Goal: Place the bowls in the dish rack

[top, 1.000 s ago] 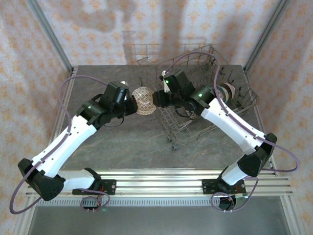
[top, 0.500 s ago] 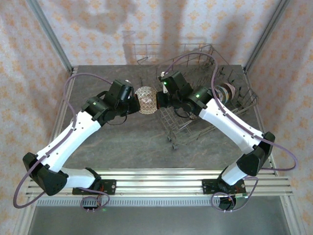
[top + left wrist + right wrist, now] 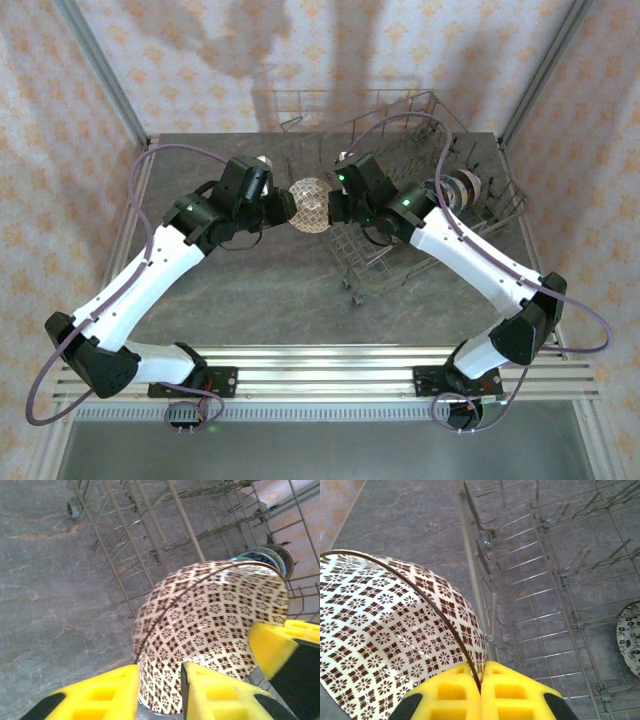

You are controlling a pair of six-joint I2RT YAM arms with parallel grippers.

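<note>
Beside dish rack (image 3: 372, 250), arms angled inward; right jaws pinching bowl (image 3: 310, 205) rim.

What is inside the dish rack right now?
Several bowls on edge at the rack's right end; the right arm covers some, so no count. The brown-patterned bowl is outside, pinched in the right claw.

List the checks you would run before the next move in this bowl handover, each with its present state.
1. Right gripper shut on the patterned bowl's rim: ok.
2. Left gripper clear of the bowl: cannot tell; its fingers flank the wall.
3. Bowl held off the table, between the two arms: ok.
4. Dish rack has free tines beside the bowl: ok.
5. Racked bowls sit at the rack's far side, away from this bowl: ok.
</note>
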